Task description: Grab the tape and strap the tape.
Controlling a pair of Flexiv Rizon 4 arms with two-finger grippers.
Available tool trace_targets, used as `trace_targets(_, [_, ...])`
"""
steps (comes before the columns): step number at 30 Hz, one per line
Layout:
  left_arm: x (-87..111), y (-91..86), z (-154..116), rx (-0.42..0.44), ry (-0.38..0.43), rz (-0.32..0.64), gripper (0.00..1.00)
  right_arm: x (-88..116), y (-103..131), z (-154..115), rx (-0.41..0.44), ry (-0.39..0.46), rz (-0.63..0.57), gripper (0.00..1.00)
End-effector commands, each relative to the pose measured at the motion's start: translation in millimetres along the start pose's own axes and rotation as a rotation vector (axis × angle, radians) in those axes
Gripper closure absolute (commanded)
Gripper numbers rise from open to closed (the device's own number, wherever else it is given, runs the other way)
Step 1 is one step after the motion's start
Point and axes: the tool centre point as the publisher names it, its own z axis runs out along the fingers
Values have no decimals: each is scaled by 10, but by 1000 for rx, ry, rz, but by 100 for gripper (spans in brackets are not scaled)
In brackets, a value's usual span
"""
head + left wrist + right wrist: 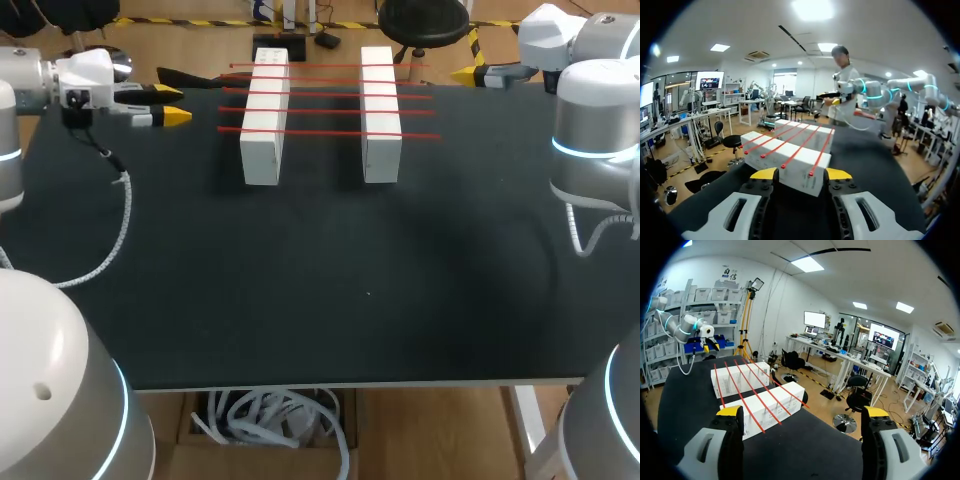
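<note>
From the head view, five thin red tape strips (320, 111) are seen stretched across two white rectangular blocks (263, 120) that are laid side by side, apart, on the far half of the black table (320, 280). The long axis of each strip is directed across the table, from the left arm's side to the right arm's, at right angles to the long axes of the blocks. The strips are spaced roughly parallel, and their ends are carried a little past the outer faces of the blocks. The left gripper (170, 104) is held near the strips' left ends, clear of them, with its yellow tips parted and pointed towards them. The right gripper (470, 73) is held beyond the right ends, apart from them.

In the left wrist view, the left gripper (801, 173) is shown with its fingers spread and nothing clasped. The nearer block's long side is seen ahead of it, and the strips are seen running straight away from it.

In the right wrist view, the right gripper (802, 412) is shown spread wide, with nothing held. The blocks lie ahead, and the strips are crossed over both.
</note>
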Motion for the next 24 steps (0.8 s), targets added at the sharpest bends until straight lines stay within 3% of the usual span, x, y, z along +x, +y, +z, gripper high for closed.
trace_targets(1, [-19, 67, 20, 7, 27, 2, 58, -1, -1, 0, 0, 0, 0, 0])
trace_targets(24, [85, 262, 366, 24, 171, 79, 62, -1, -1, 0, 0, 0, 0, 0])
